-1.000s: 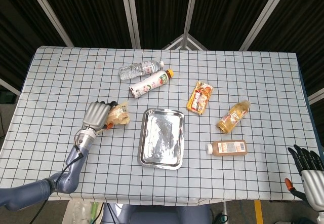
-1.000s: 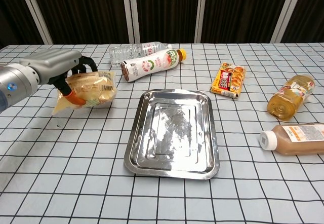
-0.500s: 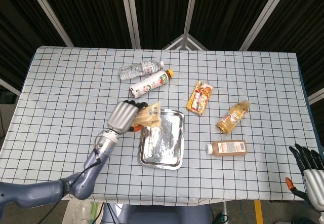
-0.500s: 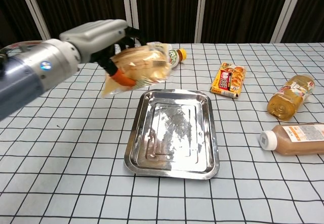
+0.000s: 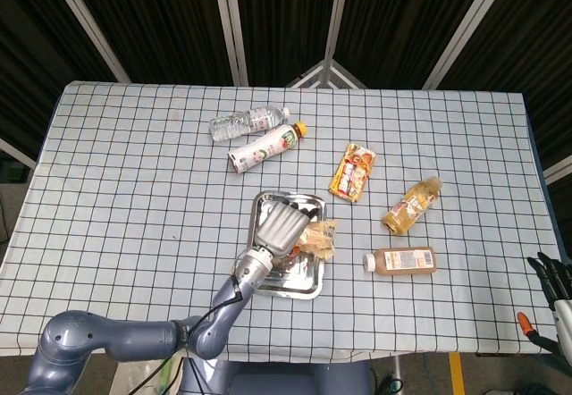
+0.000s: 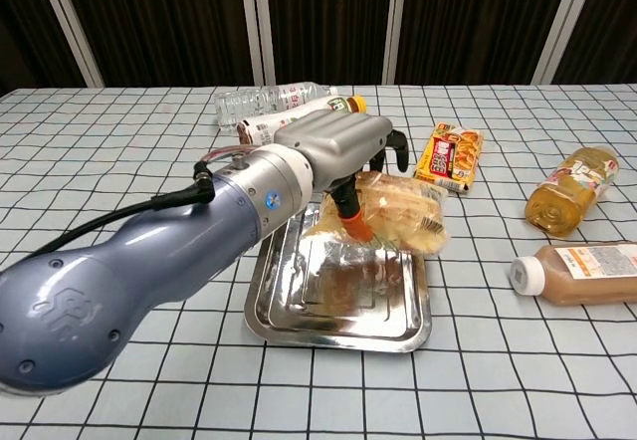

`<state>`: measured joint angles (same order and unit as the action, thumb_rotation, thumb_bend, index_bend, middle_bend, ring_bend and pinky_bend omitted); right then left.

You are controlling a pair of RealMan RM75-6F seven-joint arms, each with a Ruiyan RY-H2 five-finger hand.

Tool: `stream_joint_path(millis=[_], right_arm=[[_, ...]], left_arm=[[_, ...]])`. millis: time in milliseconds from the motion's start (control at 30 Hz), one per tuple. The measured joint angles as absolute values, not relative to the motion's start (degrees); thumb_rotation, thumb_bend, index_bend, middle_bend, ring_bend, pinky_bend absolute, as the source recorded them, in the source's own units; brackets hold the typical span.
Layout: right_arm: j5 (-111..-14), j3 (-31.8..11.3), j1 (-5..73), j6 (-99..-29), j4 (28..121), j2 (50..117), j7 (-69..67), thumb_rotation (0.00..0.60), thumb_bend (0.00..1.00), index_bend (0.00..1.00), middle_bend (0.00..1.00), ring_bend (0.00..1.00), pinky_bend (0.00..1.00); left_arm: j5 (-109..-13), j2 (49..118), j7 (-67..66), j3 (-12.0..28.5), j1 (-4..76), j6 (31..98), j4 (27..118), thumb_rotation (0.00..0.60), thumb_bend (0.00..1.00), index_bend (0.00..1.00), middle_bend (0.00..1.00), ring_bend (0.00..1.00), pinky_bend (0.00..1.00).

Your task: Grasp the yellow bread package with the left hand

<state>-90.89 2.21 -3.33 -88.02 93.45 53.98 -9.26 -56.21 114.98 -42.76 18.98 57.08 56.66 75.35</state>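
Observation:
My left hand (image 5: 281, 229) (image 6: 343, 157) grips the yellow bread package (image 5: 316, 237) (image 6: 399, 212) and holds it in the air above the steel tray (image 5: 264, 281) (image 6: 338, 322). The package hangs to the right of the fingers, over the tray's right half. My right hand (image 5: 558, 292) shows only at the lower right corner of the head view, off the table, its fingers spread and holding nothing.
Behind the tray lie a clear water bottle (image 5: 238, 124) and a white drink bottle (image 5: 264, 147). A red-yellow snack packet (image 5: 353, 171) (image 6: 450, 157), an amber juice bottle (image 5: 412, 205) (image 6: 569, 192) and a brown drink bottle (image 5: 401, 260) (image 6: 579, 272) lie to the right.
My left hand lifted the bread package off the table at the left and carried it rightward, and it now hangs over the tray. The right hand shifted a little to the right.

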Motion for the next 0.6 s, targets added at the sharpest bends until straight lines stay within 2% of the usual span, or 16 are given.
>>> stream_joint_path(millis=[233, 400, 500, 600], right_arm=[[-90.60, 2.01, -3.69, -88.55, 93.48, 54.29, -8.56, 0.600, 0.41, 0.00, 0.00, 0.00, 0.00], [-91.49, 2.32, -3.74, -88.71, 93.85, 54.49, -7.52, 0.600, 0.41, 0.00, 0.00, 0.00, 0.00], [-92.34, 2.59, -3.86, -89.07, 94.15, 54.71, -6.49, 0.600, 0.41, 0.00, 0.00, 0.00, 0.00], [-93.23, 2.93, -4.02, -89.45, 94.35, 54.91, -5.61, 0.600, 0.41, 0.00, 0.00, 0.00, 0.00]], left_arm=[[-55.99, 112.00, -43.12, 17.59, 56.54, 56.40, 79.57, 0.600, 0.07, 0.01, 0.15, 0.16, 0.26], [-55.23, 106.37, -43.96, 16.80, 54.84, 57.48, 87.77, 0.600, 0.07, 0.00, 0.12, 0.14, 0.23], [-55.51, 101.77, -43.98, 16.08, 53.07, 59.01, 94.80, 0.600, 0.07, 0.00, 0.07, 0.07, 0.22], [-57.88, 95.57, -43.06, 13.96, 49.53, 62.24, 103.43, 0.600, 0.06, 0.00, 0.01, 0.01, 0.13]])
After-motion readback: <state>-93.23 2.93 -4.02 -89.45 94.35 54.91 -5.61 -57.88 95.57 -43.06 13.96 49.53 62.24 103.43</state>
